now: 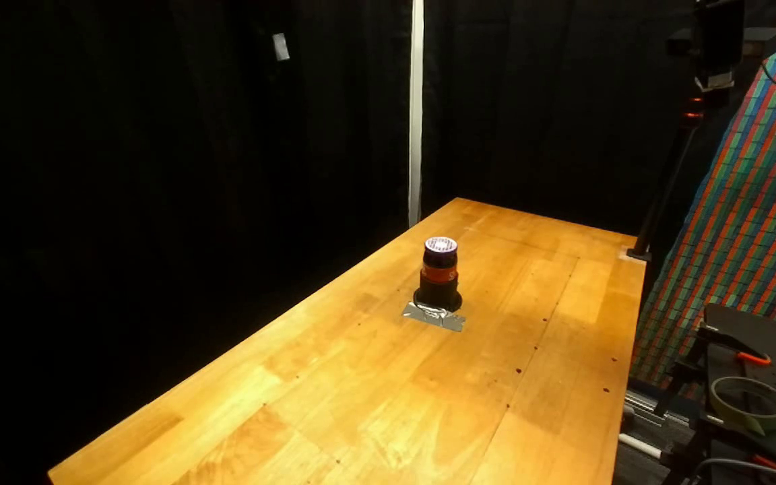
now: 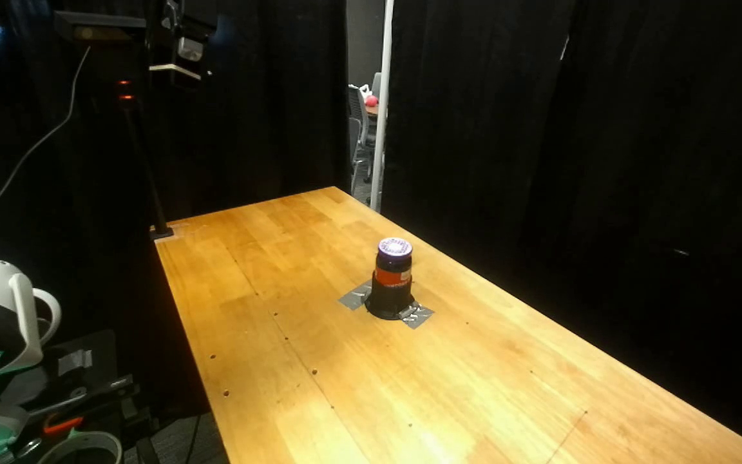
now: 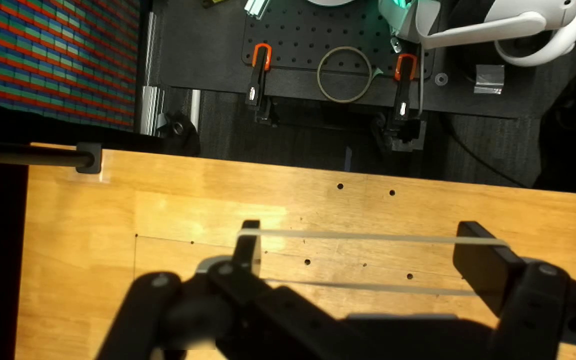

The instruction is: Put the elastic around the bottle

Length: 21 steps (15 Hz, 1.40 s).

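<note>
Wrist view, and here's the gripper (image 3: 363, 245), its black fingers (image 3: 483, 267) well apart, one left, one right, with the pale elastic (image 3: 358, 236) stretched taut around the pair, two strands spanning the gap! The wooden table (image 3: 73, 215) spreads below; past its edge sits a dark bench (image 3: 208, 55) carrying a roll of tape (image 3: 344, 100) between two orange-ended clamps (image 3: 258, 80). Over to both exterior views: there's the bottle (image 1: 440, 273), upright on the table, dark, orange-red band, pale patterned top, a black flanged base (image 1: 438, 294) at its foot. Grey tape (image 1: 432, 316) runs along the near side of that base in an exterior view, and a black post (image 1: 662, 193) stands by the table's far right corner.
</note>
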Motion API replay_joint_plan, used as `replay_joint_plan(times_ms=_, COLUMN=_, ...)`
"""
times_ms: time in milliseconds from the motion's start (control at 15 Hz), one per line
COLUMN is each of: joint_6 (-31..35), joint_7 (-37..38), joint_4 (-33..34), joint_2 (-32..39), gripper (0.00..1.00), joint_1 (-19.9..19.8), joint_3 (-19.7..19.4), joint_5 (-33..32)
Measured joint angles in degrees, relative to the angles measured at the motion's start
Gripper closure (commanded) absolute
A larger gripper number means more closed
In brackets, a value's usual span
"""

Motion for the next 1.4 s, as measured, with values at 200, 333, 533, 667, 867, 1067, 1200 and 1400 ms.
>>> replay_joint_plan(times_ms=200, joint_6=0.0, joint_7=0.0, joint_4=0.0, joint_2=0.0, gripper=0.0, joint_1=0.0, joint_3=0.0, joint_5=0.0)
replay_joint_plan(times_ms=333, joint_6=0.0, joint_7=0.0, joint_4=0.0, joint_2=0.0, gripper=0.0, joint_1=0.0, joint_3=0.0, joint_5=0.0)
replay_joint_plan(times_ms=533, joint_6=0.0, joint_7=0.0, joint_4=0.0, joint_2=0.0, gripper=0.0, joint_1=0.0, joint_3=0.0, joint_5=0.0)
replay_joint_plan(times_ms=667, joint_6=0.0, joint_7=0.0, joint_4=0.0, joint_2=0.0, gripper=0.0, joint_1=0.0, joint_3=0.0, joint_5=0.0)
replay_joint_plan(times_ms=867, joint_6=0.1, joint_7=0.0, joint_4=-0.1, joint_2=0.3, gripper=0.0, joint_1=0.1, joint_3=-0.1, joint_5=0.0)
replay_joint_plan(times_ms=1067, joint_6=5.0, joint_7=1.0, joint_4=-0.1, joint_2=3.0, gripper=0.0, joint_1=0.5, joint_3=0.0, joint_5=-1.0)
replay_joint_plan(times_ms=1200, joint_6=11.4, joint_7=2.9, joint_4=0.2, joint_2=6.6, gripper=0.0, joint_1=0.5, joint_3=0.0, joint_5=-2.3)
replay_joint_plan(times_ms=1400, joint_6=22.8, joint_7=6.9, joint_4=1.3, joint_2=13.6, gripper=0.0, joint_1=0.5, joint_3=-0.4, joint_5=-5.1)
